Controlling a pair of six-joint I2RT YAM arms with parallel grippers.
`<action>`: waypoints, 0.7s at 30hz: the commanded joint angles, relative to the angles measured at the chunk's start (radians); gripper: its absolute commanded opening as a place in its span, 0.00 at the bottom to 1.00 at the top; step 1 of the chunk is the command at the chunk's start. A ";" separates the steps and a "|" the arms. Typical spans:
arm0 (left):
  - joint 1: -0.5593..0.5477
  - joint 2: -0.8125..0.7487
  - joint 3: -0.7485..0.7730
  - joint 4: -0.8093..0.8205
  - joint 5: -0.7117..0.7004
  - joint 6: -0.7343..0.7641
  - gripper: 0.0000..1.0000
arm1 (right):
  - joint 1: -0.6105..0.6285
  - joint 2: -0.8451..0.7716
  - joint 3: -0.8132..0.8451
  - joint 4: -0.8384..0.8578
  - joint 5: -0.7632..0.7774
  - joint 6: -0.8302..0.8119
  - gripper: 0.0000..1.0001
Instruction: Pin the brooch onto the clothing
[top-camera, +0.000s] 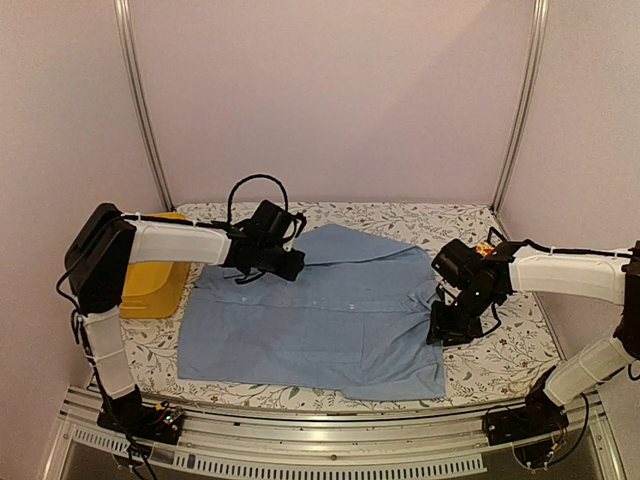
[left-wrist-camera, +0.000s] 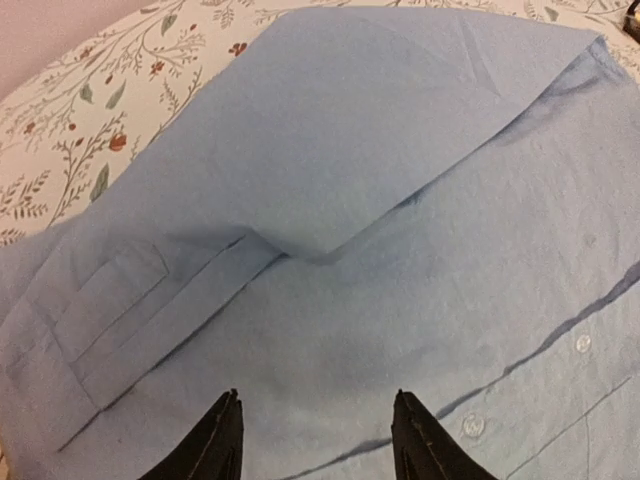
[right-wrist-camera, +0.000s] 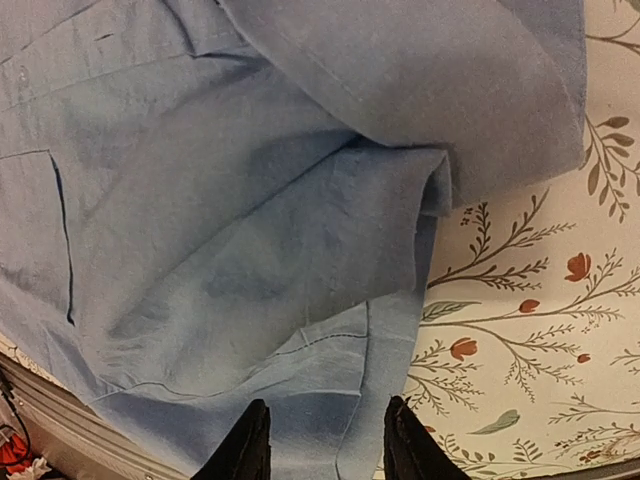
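Floral tablecloth (top-camera: 500, 360) is carrying the shirt (top-camera: 330, 320), spread flat. Over its far side the left claw (left-wrist-camera: 316, 400) is hovering, jaws apart, empty. At its edge the right claw (right-wrist-camera: 327, 405) is hanging, jaws apart. The brooch is partly showing; smoothing folds first is advisable.

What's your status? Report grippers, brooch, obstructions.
Left gripper open over shirt. Right gripper open at its edge. Brooch partly in sight. Nothing blocking.

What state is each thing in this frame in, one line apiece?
shirt: spread flat, front up, far part folded over; no brooch seen on it.
left gripper: open, empty, above the shirt.
right gripper: open, empty, at the shirt's edge.
yellow basket: beside the shirt, partly hidden.
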 joint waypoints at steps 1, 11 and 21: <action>-0.008 0.191 0.141 0.007 -0.053 0.130 0.50 | 0.034 0.035 -0.049 0.031 -0.048 0.080 0.39; 0.001 0.402 0.300 -0.027 -0.143 0.161 0.50 | 0.132 0.050 -0.134 0.123 -0.173 0.185 0.35; 0.073 0.460 0.307 -0.037 -0.161 0.074 0.50 | 0.127 0.012 -0.071 -0.069 -0.034 0.203 0.00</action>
